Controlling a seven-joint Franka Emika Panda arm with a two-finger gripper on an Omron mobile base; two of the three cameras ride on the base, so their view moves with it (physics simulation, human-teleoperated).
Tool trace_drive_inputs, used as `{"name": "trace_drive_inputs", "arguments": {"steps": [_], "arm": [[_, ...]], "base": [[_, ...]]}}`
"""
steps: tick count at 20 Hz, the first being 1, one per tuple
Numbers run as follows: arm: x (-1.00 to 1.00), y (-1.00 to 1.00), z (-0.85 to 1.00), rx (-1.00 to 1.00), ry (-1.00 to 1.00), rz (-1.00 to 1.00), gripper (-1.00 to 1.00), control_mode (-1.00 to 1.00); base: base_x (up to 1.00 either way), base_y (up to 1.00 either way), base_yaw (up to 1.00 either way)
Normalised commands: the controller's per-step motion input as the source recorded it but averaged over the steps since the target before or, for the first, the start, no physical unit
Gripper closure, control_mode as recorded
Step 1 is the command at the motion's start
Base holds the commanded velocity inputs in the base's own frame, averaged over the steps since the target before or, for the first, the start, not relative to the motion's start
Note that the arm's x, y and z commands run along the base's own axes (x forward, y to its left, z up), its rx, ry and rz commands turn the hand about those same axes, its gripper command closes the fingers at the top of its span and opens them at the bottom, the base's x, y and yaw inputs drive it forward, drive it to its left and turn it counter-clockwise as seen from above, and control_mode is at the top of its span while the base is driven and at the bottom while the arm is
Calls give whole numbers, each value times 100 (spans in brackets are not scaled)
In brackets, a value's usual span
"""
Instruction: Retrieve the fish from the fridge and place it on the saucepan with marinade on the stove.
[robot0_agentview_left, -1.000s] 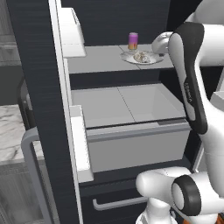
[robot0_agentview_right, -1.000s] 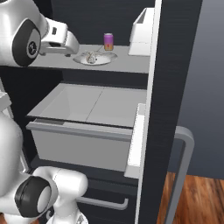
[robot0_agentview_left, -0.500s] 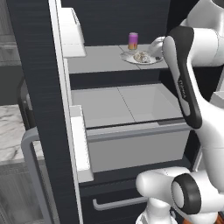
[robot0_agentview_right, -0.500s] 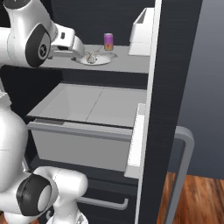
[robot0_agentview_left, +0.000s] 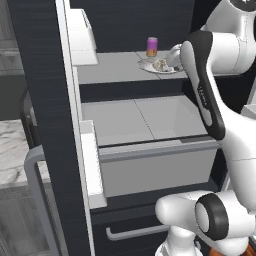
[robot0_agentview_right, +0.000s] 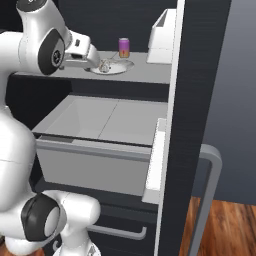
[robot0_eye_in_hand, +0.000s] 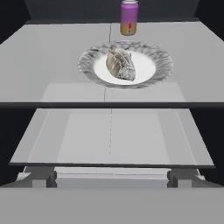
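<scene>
Fish (robot0_eye_in_hand: 120, 64) on plate (robot0_eye_in_hand: 161, 65) on fridge (robot0_agentview_left: 47, 90) shelf, pink can (robot0_eye_in_hand: 128, 17) behind; jaws wide open, holding nothing, just short of plate.

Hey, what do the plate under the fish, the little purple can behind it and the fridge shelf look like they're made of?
Plate: likely glazed ceramic, smooth white centre with a grey patterned rim. Can: probably printed metal, though plastic is possible; a purple cylinder with an orange-yellow band and a pale top. Shelf: matte light grey, plastic or frosted glass; flat and even, with no reflections.
</scene>
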Motion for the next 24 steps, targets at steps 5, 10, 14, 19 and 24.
{"name": "trace_drive_inputs", "arguments": {"steps": [5,10,14,19,24], "arm": [[37,0,-4,0,7,0,-100,-100],[43,0,-13,0,1,0,-100,-100],[43,0,-18,0,0,0,-100,-100],[50,0,-4,0,0,0,-100,-100],[44,-4,-4,0,0,0,-100,-100]], "base": [[0,0,0],[0,0,0],[0,0,0],[0,0,0],[0,0,0]]}}
